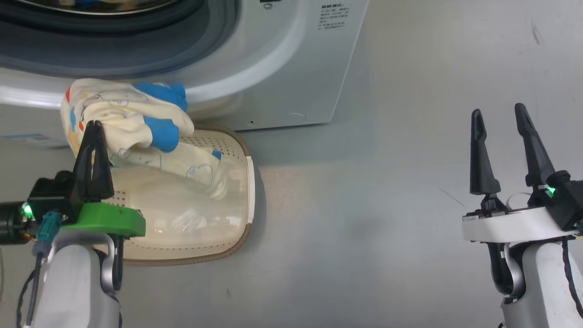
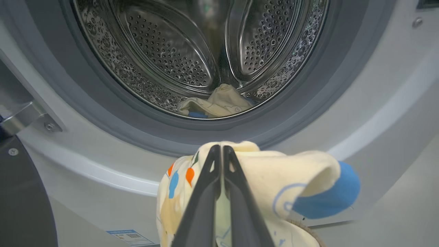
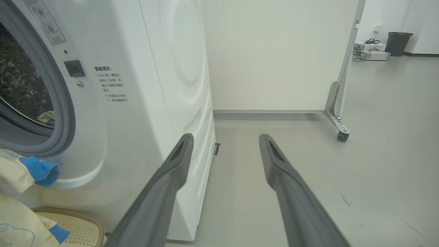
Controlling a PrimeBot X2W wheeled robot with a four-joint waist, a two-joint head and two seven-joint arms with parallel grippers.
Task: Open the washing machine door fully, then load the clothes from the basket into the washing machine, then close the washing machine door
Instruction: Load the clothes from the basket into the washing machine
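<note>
Because its porthole (image 2: 113, 127) stands open, the washing machine (image 1: 282, 68) is ready for loading. Its steel drum (image 2: 164, 51) faces the left arm, and a pale garment (image 2: 219, 103) lies on the drum's floor. A dark panel at the left edge of the left wrist view is probably the washing machine door (image 2: 20, 206), swung aside on its hinge (image 2: 24, 116), though most of it is cut off. The basket (image 1: 249, 182) sits on the floor (image 1: 387, 228) just in front of the machine, near enough for a short lift. The clothes (image 1: 123, 118) hang bunched above the basket, one end trailing into it, raised toward the porthole's lower lip. The left gripper (image 1: 93, 130) is pinched tight on that cloth, fingers together. The right gripper (image 1: 498, 111) hangs well apart over bare floor, fingers spread and holding nothing, likely to keep it out of the way. The machine's top is out of frame, and whether anything more lies in the basket under the fabric is hard to tell.
</note>
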